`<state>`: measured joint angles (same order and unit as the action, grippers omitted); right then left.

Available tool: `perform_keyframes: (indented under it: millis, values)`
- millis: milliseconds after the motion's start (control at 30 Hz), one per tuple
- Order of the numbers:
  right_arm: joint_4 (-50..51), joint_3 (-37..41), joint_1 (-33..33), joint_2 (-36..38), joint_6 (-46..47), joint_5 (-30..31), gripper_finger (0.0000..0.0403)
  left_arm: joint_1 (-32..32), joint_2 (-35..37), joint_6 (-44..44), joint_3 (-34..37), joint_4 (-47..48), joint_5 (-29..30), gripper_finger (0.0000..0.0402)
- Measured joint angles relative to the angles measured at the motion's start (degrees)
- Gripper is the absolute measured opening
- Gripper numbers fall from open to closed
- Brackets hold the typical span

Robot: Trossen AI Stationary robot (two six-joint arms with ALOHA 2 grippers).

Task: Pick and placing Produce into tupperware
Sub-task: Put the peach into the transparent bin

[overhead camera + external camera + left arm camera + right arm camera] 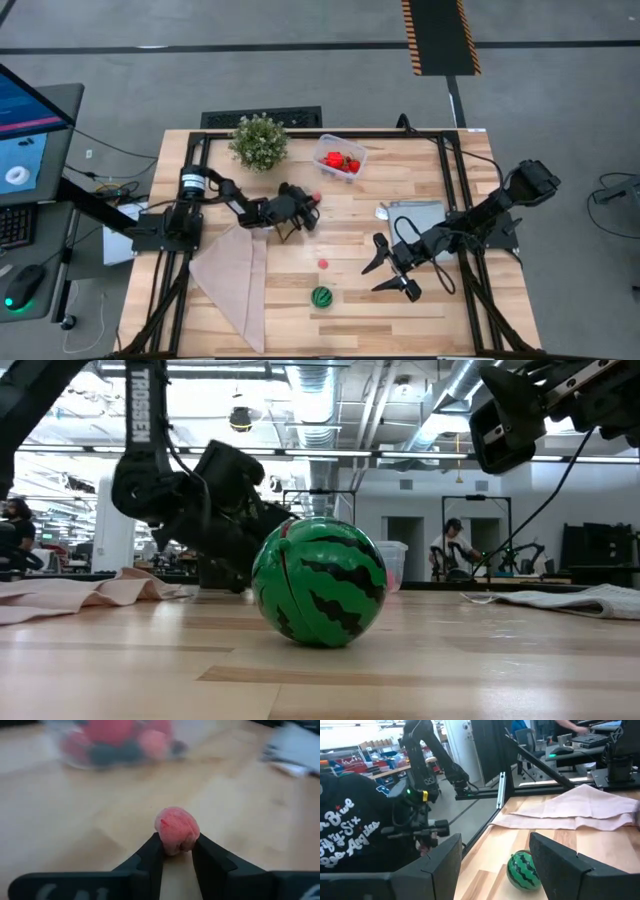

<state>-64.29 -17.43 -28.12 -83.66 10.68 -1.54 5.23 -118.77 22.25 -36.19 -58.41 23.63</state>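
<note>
At frame centre the left gripper [312, 203] pinches a pink fruit [176, 829] short of the tub [340, 158] at upper centre, while the right gripper [392, 276] gapes wide near the striped ball [321, 297].

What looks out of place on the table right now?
Nothing spilled or damaged. A small red piece and the striped ball lie loose, outside the tub; the left gripper holds a pink piece.

A small bushy potted plant [259, 140] stands at the far edge of a wooden table [250, 325]. A beige cloth [236, 280] lies front left, and a grey sheet [420, 215] lies right of centre.
</note>
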Motion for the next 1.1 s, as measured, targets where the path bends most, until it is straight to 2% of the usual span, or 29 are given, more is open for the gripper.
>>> perform_keyframes:
  millis: [300, 533, 667, 833, 1033, 1100]
  values:
    - [0.5, 0.0, 0.0, 0.0, 0.4, 0.0, 0.0256, -3.6, 11.3, 0.1, 1.9, 0.4, -2.1, 0.0081]
    - [0.5, 0.0, 0.0, 0.0, 0.5, 0.0, 0.0256, -0.1, 20.7, -4.2, -0.3, 6.5, -2.7, 0.0082]
    - [0.4, 0.0, 0.1, 0.0, 0.4, 0.0, 0.0256, 4.2, 22.9, -5.3, -5.1, 16.0, -5.7, 0.0082]
    - [0.4, 0.0, 0.5, 0.0, 0.4, 0.1, 0.0256, 10.3, 22.0, -5.7, -16.2, 30.4, -13.1, 0.0082]
    - [0.7, 0.0, 0.5, 0.0, 0.4, 0.0, 0.0256, 16.1, 22.0, -6.6, -29.9, 55.5, -16.6, 0.0082]
    - [0.7, 0.0, 0.5, 0.0, 0.0, 0.0, 0.0256, 17.6, 21.0, -6.8, -32.6, 59.7, -18.7, 0.0082]
